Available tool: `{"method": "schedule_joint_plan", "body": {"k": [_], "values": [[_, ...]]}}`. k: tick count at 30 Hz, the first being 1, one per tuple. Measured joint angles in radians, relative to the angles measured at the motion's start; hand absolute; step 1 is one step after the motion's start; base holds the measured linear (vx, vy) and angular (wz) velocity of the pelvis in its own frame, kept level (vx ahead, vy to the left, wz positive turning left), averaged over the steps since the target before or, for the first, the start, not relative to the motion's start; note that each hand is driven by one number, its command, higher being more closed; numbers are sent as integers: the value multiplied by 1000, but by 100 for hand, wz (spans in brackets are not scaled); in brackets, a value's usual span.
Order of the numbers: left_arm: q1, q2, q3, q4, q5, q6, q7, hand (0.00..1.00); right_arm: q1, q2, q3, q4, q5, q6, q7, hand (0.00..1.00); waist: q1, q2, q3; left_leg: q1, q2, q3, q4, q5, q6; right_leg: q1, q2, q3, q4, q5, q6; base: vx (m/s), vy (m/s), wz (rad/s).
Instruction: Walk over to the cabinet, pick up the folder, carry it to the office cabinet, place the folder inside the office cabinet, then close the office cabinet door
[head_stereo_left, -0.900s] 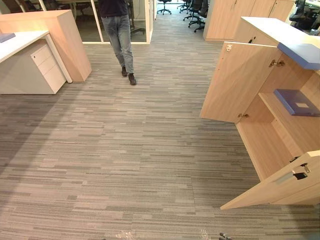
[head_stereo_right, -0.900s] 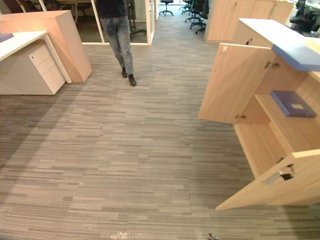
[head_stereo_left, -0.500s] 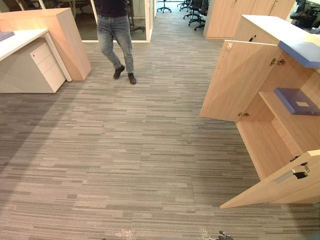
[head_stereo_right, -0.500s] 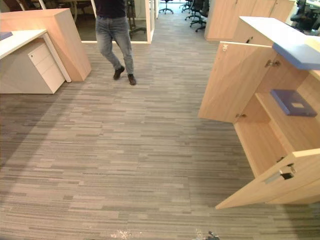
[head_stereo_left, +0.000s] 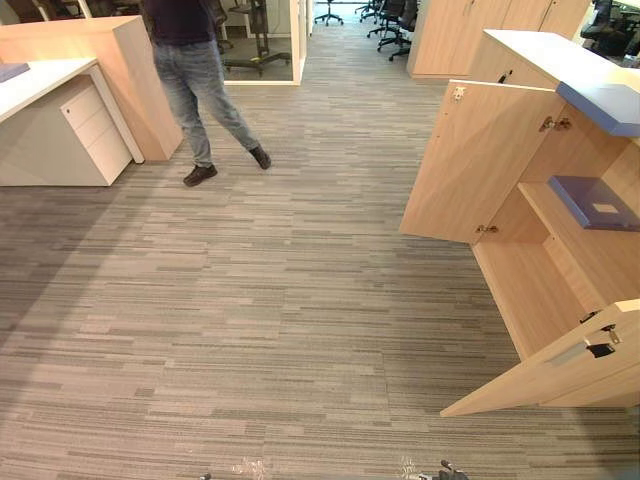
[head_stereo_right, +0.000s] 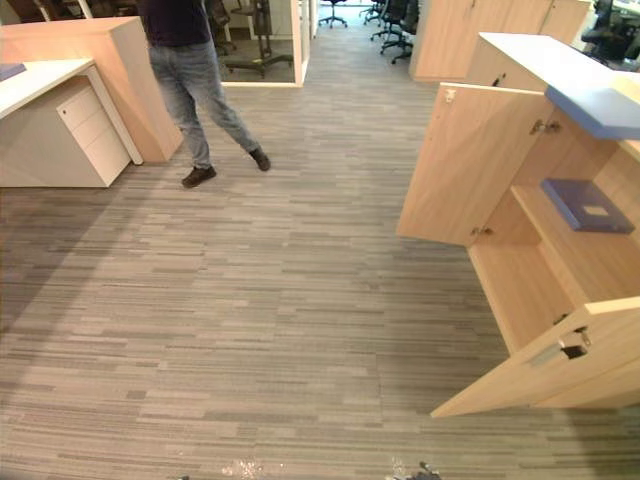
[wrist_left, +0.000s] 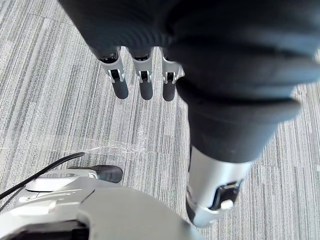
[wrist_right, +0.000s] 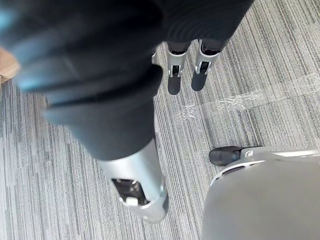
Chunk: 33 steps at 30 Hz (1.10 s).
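Blue folder (head_stereo_left: 594, 203) on a shelf of the open office cabinet (head_stereo_left: 520, 60); both hands hang empty over the carpet (head_stereo_left: 260, 330).

Lying flat on the middle shelf (head_stereo_left: 590, 262), the folder sits toward the shelf's far end, close to its front edge. The far door (head_stereo_left: 470, 165) and the near door (head_stereo_left: 560, 365) both stand wide open. The left hand (wrist_left: 145, 85) is relaxed, its fingers straight and holding nothing above the carpet. The right hand (wrist_right: 175, 75) hangs the same way, released. Both are well apart from the folder, which is ahead on the robot's right. A person (head_stereo_left: 195, 80) is walking across the carpet beside a wooden desk (head_stereo_left: 110, 70) at the far left.
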<state>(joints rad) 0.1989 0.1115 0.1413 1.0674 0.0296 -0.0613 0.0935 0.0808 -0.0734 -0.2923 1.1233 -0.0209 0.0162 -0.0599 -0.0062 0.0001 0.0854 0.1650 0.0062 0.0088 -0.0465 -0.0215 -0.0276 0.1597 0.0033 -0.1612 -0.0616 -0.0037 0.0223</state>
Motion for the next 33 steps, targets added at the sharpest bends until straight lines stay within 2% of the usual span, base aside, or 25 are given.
{"method": "schedule_joint_plan", "body": {"k": [21,29,31,32,33], "values": [[0,6,-4,3,-8,1,-24,0,-1,9,-36,11,0,-1,0,0,1,-9,4,11,0,1,-16,4,6,0,0,0,-4,0,0,0,0,0],[-2,9,22,3,-21,6,-35,0,-2,16,-36,11,0,0,11,0,2,-25,10,-11,-1,-3,-23,5,6,-5,1,-8,-19,0,0,12,-4,3],[-10,8,68,0,-48,10,-37,0,-10,27,-36,8,2,-1,11,0,2,-36,22,-59,0,1,65,-32,-4,-24,-3,-17,3,-9,-3,14,-9,10],[-16,4,110,-15,-78,14,-36,0,-14,36,-37,-8,4,-1,11,0,7,-50,47,-136,8,30,232,-98,-17,-41,-6,-23,53,-36,-11,-20,-7,8],[-15,1,123,-23,-88,14,-36,0,-12,39,-37,-15,6,-1,11,0,11,-52,58,-158,16,52,298,-118,-26,-40,-6,-23,68,-46,-15,-81,-5,9]]}}
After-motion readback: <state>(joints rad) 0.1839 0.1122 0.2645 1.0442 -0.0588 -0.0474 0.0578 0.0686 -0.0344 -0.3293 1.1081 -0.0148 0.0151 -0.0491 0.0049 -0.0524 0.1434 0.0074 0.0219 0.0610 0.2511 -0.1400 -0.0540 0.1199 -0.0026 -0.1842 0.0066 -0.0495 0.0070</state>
